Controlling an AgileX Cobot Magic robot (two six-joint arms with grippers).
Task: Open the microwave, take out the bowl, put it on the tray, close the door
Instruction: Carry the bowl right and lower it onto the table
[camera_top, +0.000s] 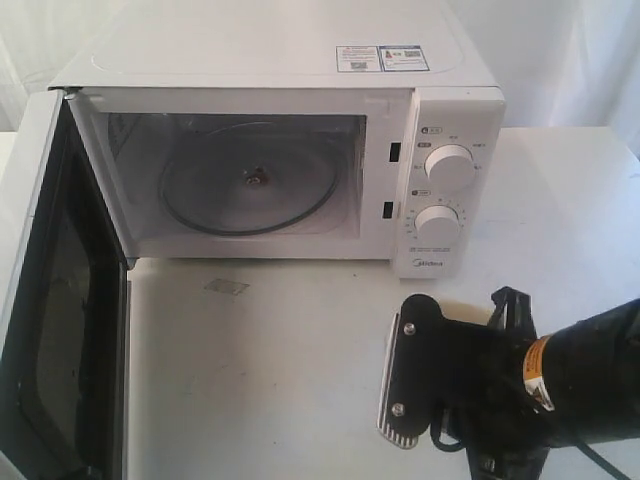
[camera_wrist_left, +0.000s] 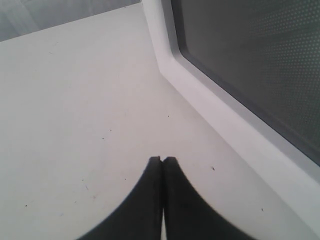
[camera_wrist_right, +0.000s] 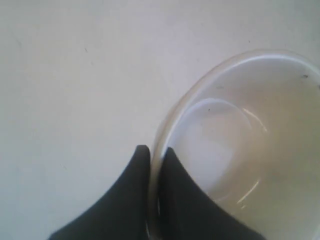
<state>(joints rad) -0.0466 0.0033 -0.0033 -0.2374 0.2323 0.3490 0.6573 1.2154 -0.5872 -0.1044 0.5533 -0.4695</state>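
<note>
The white microwave (camera_top: 300, 150) stands at the back of the table with its door (camera_top: 60, 330) swung wide open to the left. Its cavity holds only the glass turntable (camera_top: 250, 185). My right gripper (camera_wrist_right: 156, 150) is shut on the rim of the glossy cream-white bowl (camera_wrist_right: 250, 150), one finger inside and one outside, over the white tabletop. The right arm (camera_top: 500, 370) is at the front right, and it hides the bowl in the exterior view. My left gripper (camera_wrist_left: 163, 159) is shut on nothing, well above the table beside the door's dark window (camera_wrist_left: 250, 65). No tray is in view.
Two round dials (camera_top: 447, 167) sit on the control panel at the microwave's right. The white tabletop (camera_top: 270, 380) stretches in front of the oven. The open door stands along the left side. A white curtain hangs behind.
</note>
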